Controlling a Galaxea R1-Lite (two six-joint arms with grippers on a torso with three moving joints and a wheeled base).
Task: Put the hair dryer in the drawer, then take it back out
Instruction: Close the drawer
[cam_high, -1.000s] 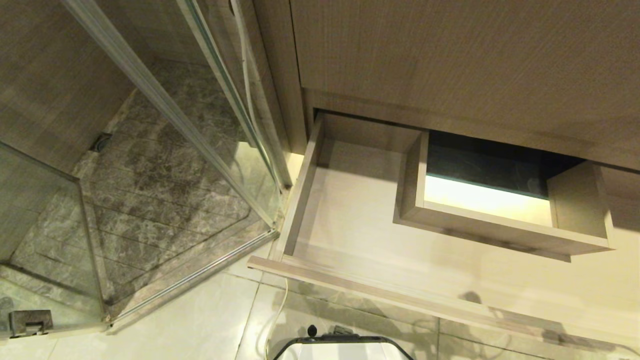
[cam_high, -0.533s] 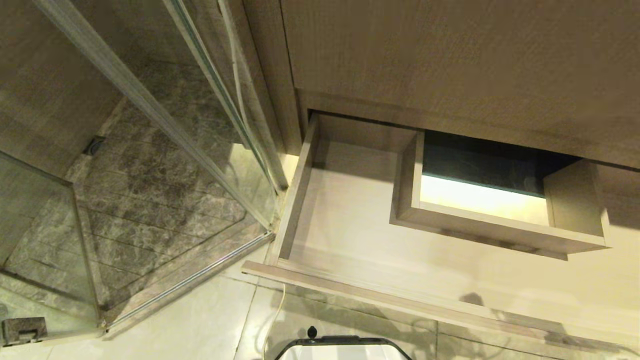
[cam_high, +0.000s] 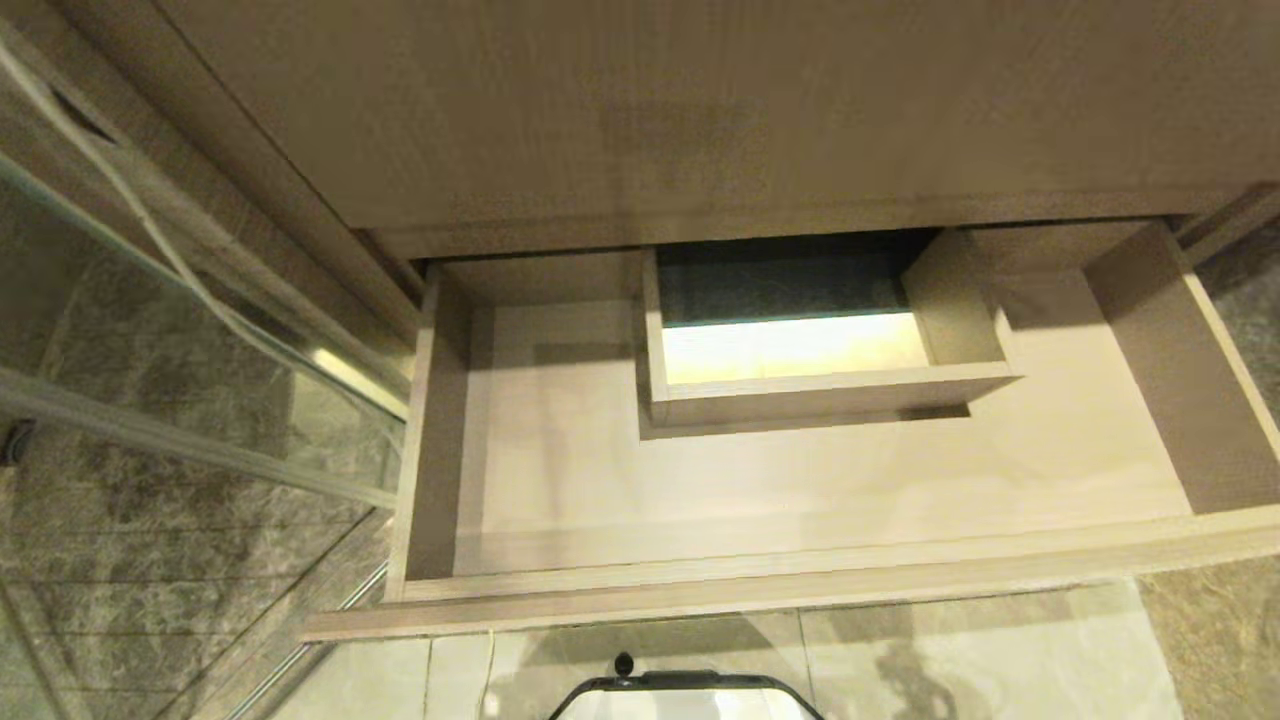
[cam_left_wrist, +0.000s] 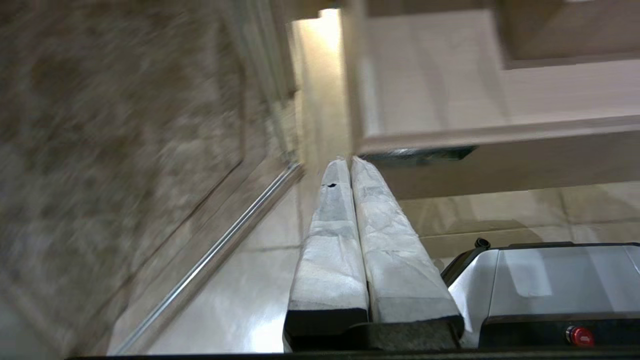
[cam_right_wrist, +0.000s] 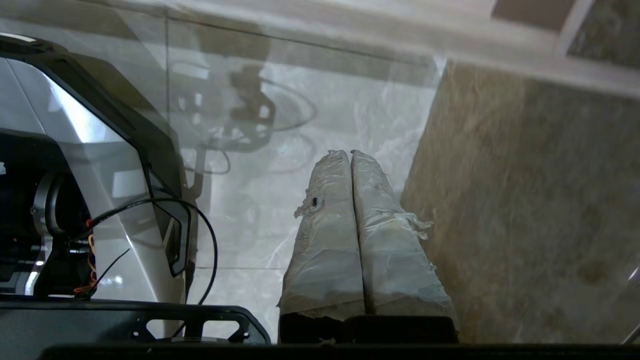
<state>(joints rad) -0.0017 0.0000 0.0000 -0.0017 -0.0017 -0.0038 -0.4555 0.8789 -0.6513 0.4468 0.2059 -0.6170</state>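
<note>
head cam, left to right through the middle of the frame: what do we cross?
Glass shower panel → drawer, at its left wall → boxed notch inside it → the drawer's right wall → dark stone floor. No hair dryer or gripper in this view.

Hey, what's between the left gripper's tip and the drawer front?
Nothing: in the left wrist view only bare pale floor tile shows past the left gripper, jaws shut, up to the drawer front.
</note>
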